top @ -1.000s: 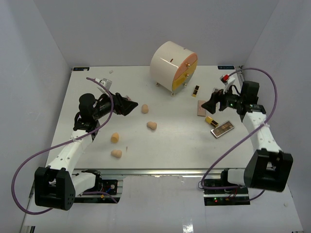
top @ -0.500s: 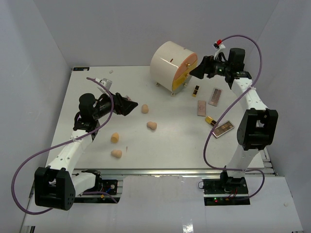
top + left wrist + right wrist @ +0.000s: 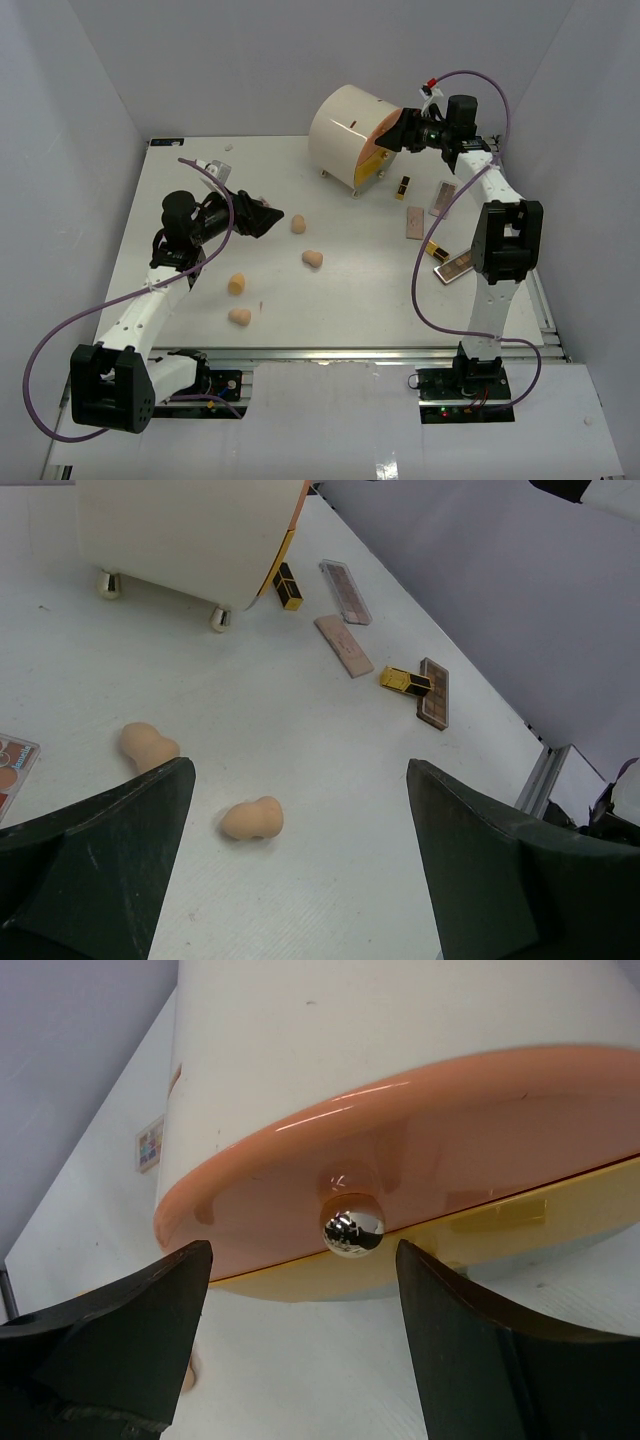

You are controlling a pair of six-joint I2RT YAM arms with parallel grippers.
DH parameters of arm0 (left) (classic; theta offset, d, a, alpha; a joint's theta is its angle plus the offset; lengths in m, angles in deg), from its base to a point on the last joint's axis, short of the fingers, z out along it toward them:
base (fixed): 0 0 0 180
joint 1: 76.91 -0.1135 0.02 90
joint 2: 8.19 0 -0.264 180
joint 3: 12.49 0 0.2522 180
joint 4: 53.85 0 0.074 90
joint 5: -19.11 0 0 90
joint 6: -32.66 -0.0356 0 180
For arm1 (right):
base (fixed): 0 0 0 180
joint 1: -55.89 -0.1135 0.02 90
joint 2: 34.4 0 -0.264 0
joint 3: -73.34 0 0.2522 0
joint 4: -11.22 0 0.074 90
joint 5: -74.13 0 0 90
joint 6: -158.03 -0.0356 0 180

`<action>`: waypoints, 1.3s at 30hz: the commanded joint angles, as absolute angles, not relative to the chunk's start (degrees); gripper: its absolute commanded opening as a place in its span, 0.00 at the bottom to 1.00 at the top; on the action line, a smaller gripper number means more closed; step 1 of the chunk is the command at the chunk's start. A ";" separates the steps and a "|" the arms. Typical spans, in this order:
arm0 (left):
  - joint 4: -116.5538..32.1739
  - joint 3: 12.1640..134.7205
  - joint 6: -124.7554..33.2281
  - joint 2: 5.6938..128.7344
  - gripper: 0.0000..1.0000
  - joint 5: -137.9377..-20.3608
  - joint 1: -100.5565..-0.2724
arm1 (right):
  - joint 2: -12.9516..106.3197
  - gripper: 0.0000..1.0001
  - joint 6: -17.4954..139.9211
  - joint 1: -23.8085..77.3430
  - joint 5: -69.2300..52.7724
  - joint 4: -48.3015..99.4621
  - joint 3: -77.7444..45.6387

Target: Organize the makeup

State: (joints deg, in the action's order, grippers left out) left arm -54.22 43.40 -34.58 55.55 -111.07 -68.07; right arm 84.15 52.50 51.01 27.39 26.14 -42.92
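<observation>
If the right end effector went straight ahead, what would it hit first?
The right end effector would likely meet the shiny silver ball knob on the pink drawer front of the cream round box.

I count four peach, egg-shaped sponges lying on their sides on the tabletop [image 3: 350,310]: the nearest sponge [image 3: 298,223] just off my left claw [image 3: 272,220], the middle sponge [image 3: 313,259] a little past it, and two front sponges [image 3: 237,284] beside that arm. Near my right claw [image 3: 392,138], toward its base, lie three flat palettes [image 3: 414,223] and two black-and-gold lipsticks [image 3: 403,188], one of them touching a palette.
</observation>
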 commanded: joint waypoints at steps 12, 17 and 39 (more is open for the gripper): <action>-54.59 45.57 -35.37 55.00 0.98 -112.34 -68.12 | 86.66 0.55 52.61 51.29 25.81 21.07 -48.17; -54.56 45.57 -35.46 55.06 0.98 -112.34 -68.12 | 86.33 0.45 52.65 51.53 26.05 20.82 -47.33; -54.32 45.40 -35.81 54.69 0.98 -112.11 -68.12 | 75.53 0.23 52.65 57.69 29.78 14.45 -29.38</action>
State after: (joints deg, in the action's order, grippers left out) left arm -54.00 43.40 -34.87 55.55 -111.40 -68.07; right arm 79.87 52.36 54.99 27.66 17.08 -33.83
